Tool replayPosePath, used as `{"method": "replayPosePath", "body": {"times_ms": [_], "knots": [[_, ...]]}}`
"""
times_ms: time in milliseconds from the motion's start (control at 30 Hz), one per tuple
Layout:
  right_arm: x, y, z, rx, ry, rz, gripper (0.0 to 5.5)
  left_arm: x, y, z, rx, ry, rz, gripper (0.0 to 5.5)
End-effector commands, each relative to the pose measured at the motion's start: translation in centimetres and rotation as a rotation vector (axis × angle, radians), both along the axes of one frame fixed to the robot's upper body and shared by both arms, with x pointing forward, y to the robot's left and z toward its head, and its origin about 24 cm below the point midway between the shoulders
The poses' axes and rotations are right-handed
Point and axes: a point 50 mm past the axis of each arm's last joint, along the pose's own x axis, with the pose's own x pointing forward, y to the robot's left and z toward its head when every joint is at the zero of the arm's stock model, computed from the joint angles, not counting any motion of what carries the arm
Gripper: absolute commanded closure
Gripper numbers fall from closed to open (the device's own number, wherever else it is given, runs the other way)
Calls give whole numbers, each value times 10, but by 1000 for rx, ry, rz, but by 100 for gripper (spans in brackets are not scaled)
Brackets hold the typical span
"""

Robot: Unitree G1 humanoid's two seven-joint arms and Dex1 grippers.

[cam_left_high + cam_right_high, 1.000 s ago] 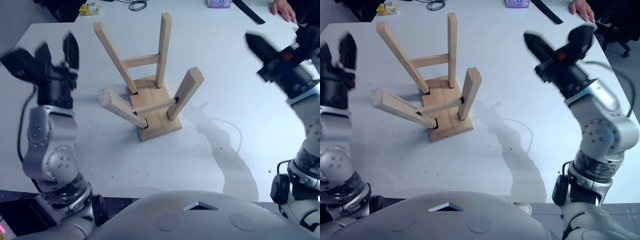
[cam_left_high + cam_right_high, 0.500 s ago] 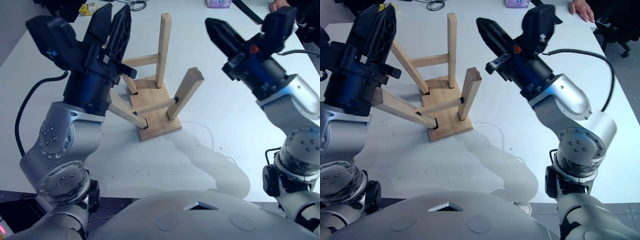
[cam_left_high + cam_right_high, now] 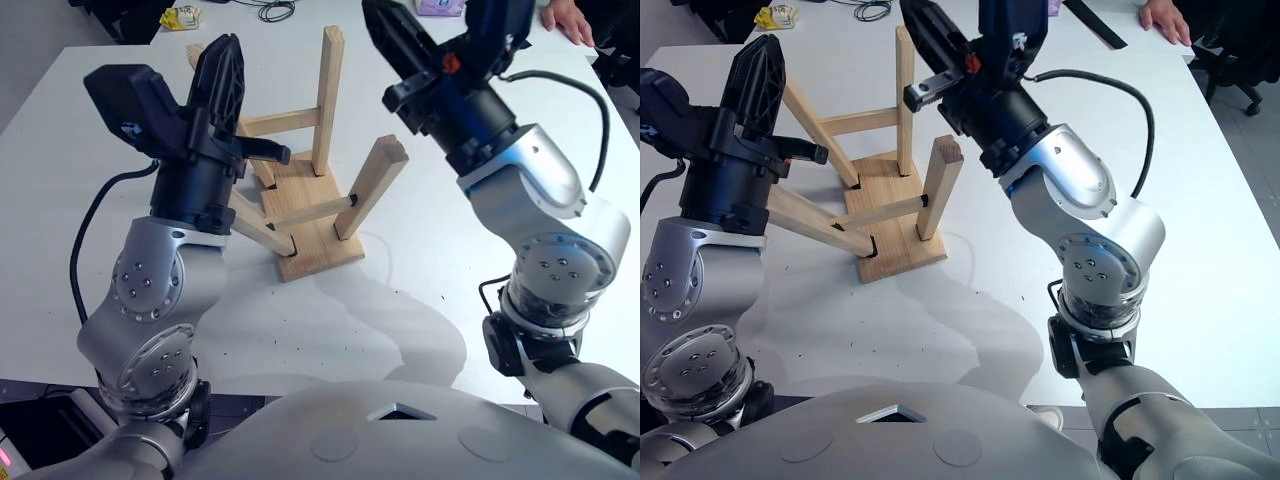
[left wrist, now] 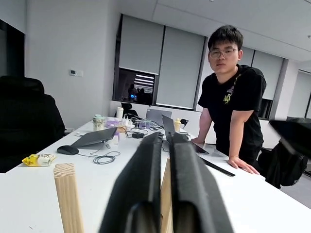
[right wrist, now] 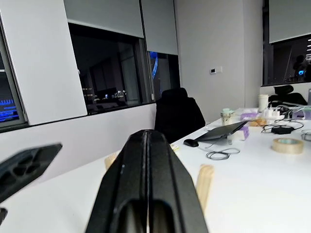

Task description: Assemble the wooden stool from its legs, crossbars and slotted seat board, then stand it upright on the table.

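Arms both raised over the table (image 3: 60,120), forearms steep, wrists cocked so the fingers point up and away from you. Your left gripper (image 3: 223,52) sits at 9 o'clock of the stool (image 3: 300,175). Its fingers are drawn narrow, with just a slit between them. Left wrist view shows wood through that slit, but you can't tell whether the pads touch it. From the head camera the left fingers overlap the far-left leg (image 3: 196,52); contact unclear.

Your right gripper (image 3: 380,18) is at 1 o'clock of the stool, fingers pressed together, holding nothing. It is near the top of the far-right leg (image 3: 329,95) and apart from it.

Stool is at table centre, upside down: seat board (image 3: 318,240) flat on the table, four legs up and splayed outward. Near-right leg (image 3: 372,185) stands free at 3 o'clock of the board. Near-left leg (image 3: 262,228) passes behind your left forearm. One crossbar (image 3: 290,121) joins the far pair of legs, a second crossbar (image 3: 310,210) joins the near pair.
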Motion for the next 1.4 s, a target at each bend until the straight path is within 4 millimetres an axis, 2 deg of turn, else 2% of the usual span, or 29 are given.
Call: {"method": "replayPosePath", "body": {"times_ms": [33,133,200,333,433,500,567,633,667,700,767,833,867,900,1033,1233,1333,1400], "knots": [[3,4,0,-27,-26,-9,550,16,4,-5,9,17,53,549],[7,2,25,47,-122,-32,550,20,6,15,-6,-93,80,549],[7,-8,53,173,-207,-55,550,20,12,41,-26,-215,103,549],[13,-28,88,324,-285,-103,550,15,19,76,-52,-376,110,549],[17,-32,98,341,-300,-108,550,14,25,89,-57,-420,118,549],[15,-33,95,341,-300,-108,550,13,27,92,-66,-428,113,549],[12,-31,83,322,-266,-97,550,12,26,92,-72,-414,91,549],[10,-23,61,260,-173,-59,550,10,19,82,-82,-343,11,549],[9,-15,42,185,-92,-25,550,8,11,70,-51,-268,-81,549],[6,-7,16,88,9,9,550,6,5,51,13,-158,-133,549],[-7,-1,-44,-172,231,70,550,6,4,0,81,150,-152,549],[-11,-8,-111,-398,505,32,550,6,12,-72,161,534,-81,549],[-11,-11,-127,-431,564,0,550,2,15,-98,209,651,-39,549],[-8,-12,-129,-425,575,-14,550,-3,15,-109,221,692,-29,549],[4,-8,-84,-250,400,-2,550,5,13,-73,96,465,-48,549],[19,-12,-30,-50,210,-30,550,24,16,-25,-20,171,-46,549],[23,-15,-1,53,126,-21,550,27,23,12,-92,-12,-44,549],[23,-19,16,109,76,-16,550,22,30,42,-143,-155,-48,549]]}}
